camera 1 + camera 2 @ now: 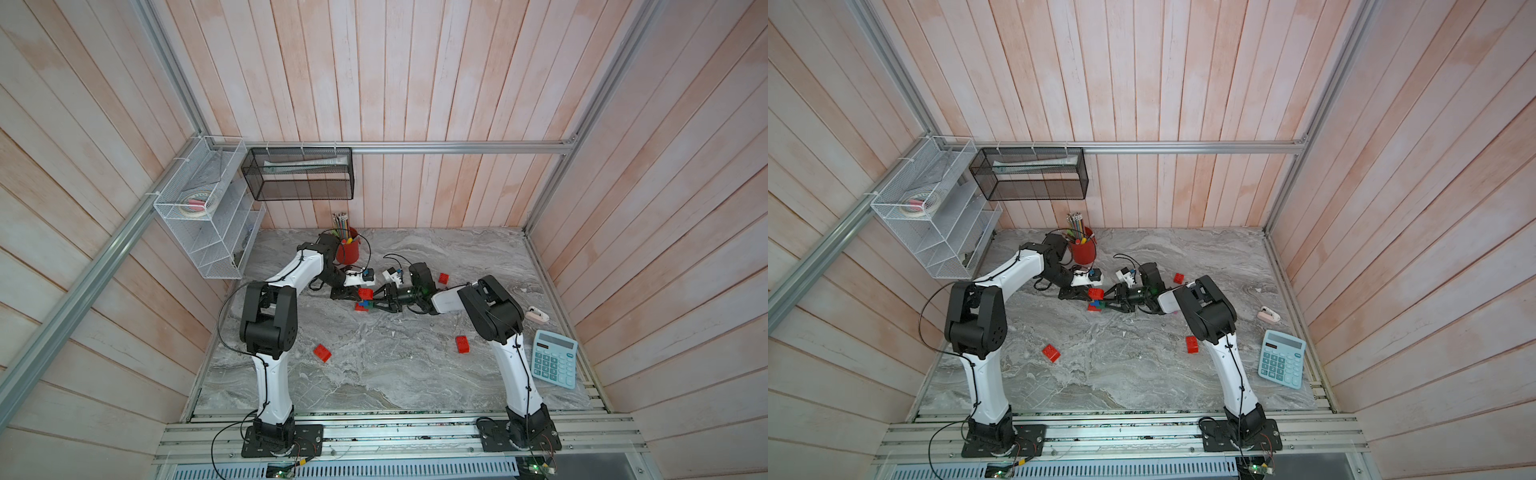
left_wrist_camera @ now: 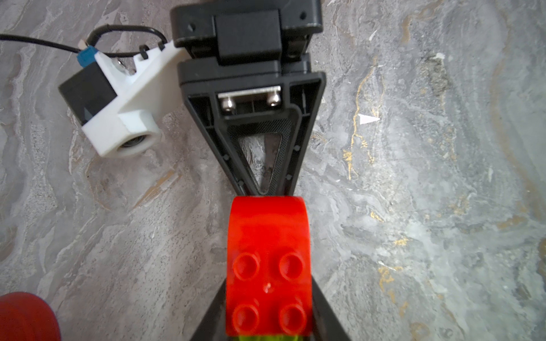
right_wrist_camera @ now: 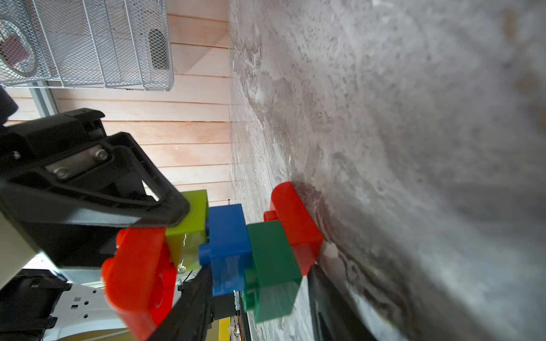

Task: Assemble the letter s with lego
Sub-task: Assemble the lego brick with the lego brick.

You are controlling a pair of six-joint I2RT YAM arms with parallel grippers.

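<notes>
**CAUTION: STACK MAY SHEAR APART**

The left gripper (image 1: 358,294) pinches the top red brick (image 2: 267,251). The right gripper (image 1: 373,304) pinches the stack (image 3: 227,251) lower down, standing on the table (image 1: 395,365). Uneven pressing or a tilted brick may leave studs unseated, split a joint, or topple the stack.

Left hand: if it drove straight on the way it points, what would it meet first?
Probably the right hand, facing it head-on just past the red brick that the left hand grips; gap unclear.
</notes>
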